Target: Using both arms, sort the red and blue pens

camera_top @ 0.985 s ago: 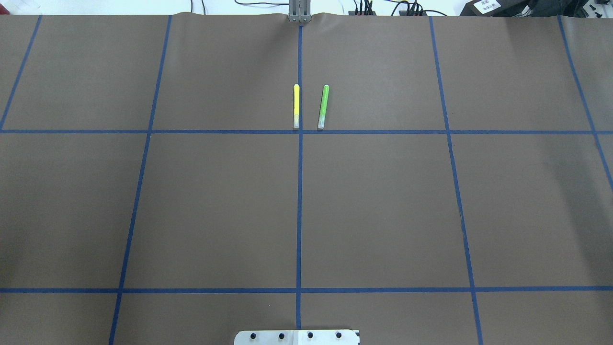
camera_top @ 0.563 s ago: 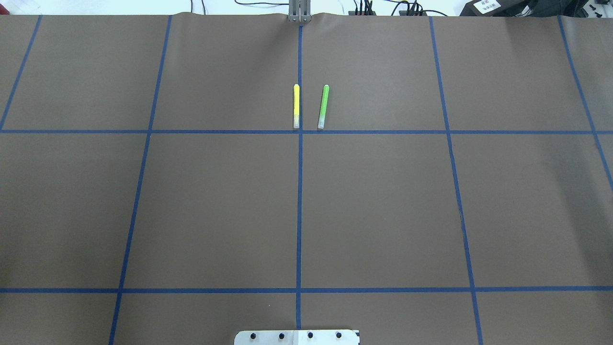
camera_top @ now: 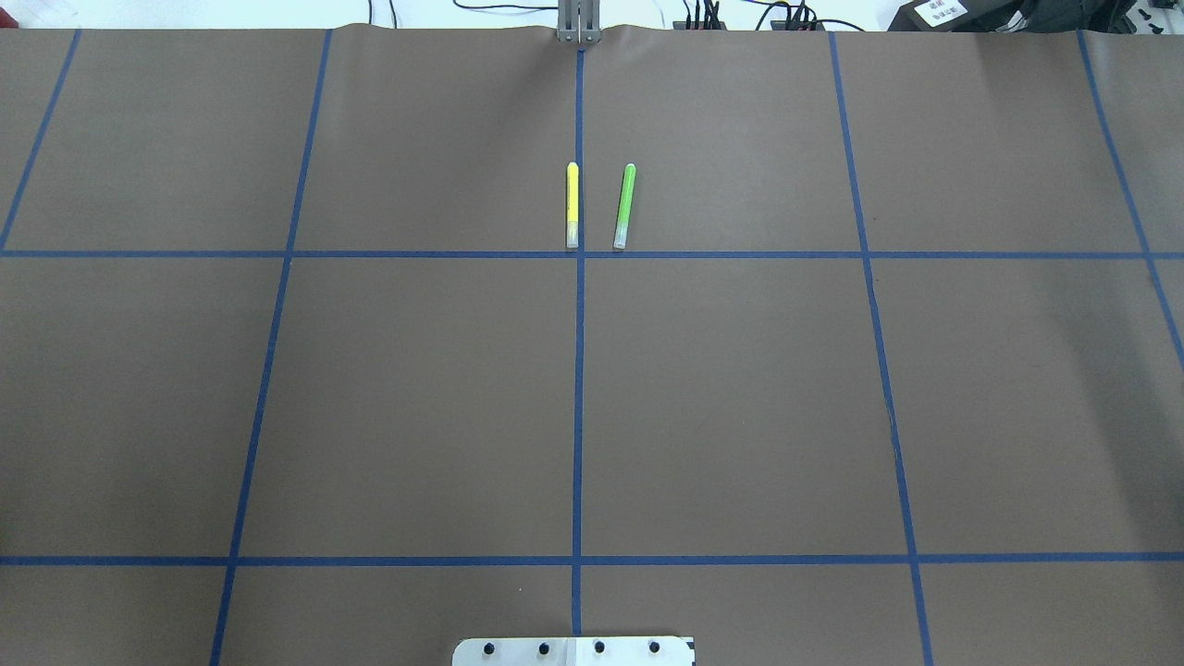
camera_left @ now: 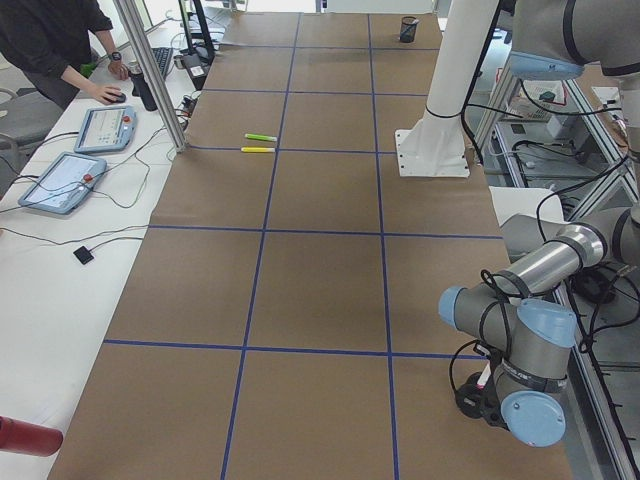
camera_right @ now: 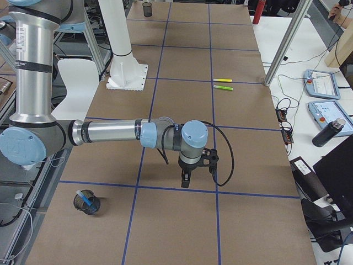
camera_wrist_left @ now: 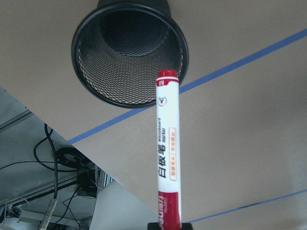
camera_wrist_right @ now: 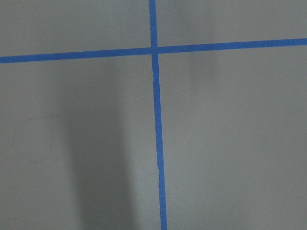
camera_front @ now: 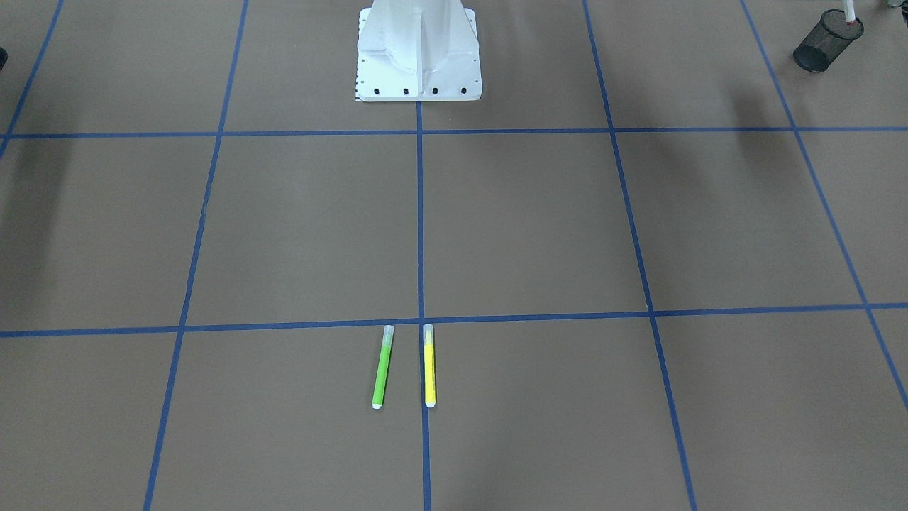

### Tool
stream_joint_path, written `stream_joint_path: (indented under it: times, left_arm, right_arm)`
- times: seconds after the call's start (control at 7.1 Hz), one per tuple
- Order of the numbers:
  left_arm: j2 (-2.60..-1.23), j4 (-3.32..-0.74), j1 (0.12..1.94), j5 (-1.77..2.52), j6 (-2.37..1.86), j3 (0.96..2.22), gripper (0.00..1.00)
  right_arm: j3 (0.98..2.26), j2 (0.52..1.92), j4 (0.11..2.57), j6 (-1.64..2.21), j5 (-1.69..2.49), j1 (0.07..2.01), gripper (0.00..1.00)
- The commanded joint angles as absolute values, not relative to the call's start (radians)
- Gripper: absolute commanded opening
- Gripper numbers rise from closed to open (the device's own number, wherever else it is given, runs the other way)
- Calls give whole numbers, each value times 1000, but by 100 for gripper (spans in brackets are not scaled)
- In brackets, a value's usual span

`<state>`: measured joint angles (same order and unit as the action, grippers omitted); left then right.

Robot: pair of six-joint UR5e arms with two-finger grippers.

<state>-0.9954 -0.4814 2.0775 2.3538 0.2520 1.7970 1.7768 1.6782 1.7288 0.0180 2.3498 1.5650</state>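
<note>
Evidently the closing step of the sort is in hand. The red pen (camera_wrist_left: 168, 148) is clamped at its lower end in the left pincer (camera_wrist_left: 166, 226), which is closed around the barrel. It is held out with its red cap towards the mouth of a black mesh cup (camera_wrist_left: 120, 81) that stands near the edge of the tabletop (camera_top: 740, 388) on the robot's left. In the wrist view the cap overlaps the near rim of the cup, and whether it is truly over the opening cannot be told. The blue pen (camera_right: 83, 197) is seen leaning inside a second mesh cup (camera_right: 88, 208) at the robot's right end, so that half of the task is judged done. The right pincer (camera_right: 186, 181) hangs high over bare paper, well apart from both cups. Nothing is seen in it, and it is wide open. A lime-green marker (camera_top: 625, 205) and a yellow marker (camera_top: 573, 203) lie side by side at the far middle and are judged no part of the sort. Next, the pen's tip should be brought well inside the rim and the grip released only then, since a slim pen let go at the rim could be tipped outside.
</note>
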Motion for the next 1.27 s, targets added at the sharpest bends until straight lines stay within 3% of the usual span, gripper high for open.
stream_joint_path:
  times: [0.0,0.42,0.56,0.7,1.13]
  left_arm:
    - [-997,-486,2079,2353,218,1775,0]
    - [-1005,-497,2080,2352,210,1737,0]
    - [-1012,-502,2080,2352,184,1729,19]
    - [-1009,-530,2095,2350,183,1730,99]
    - [-1032,-548,2100,2350,161,1730,100]
  right_arm:
    - [1782,1678,1729,17,2349,1565,100]
    - [1784,1678,1729,17,2349,1565,100]
    - [1784,1678,1729,17,2349,1565,100]
    - [1784,1678,1729,17,2350,1565,100]
    - [1789,1677,1730,3,2353,1565,100]
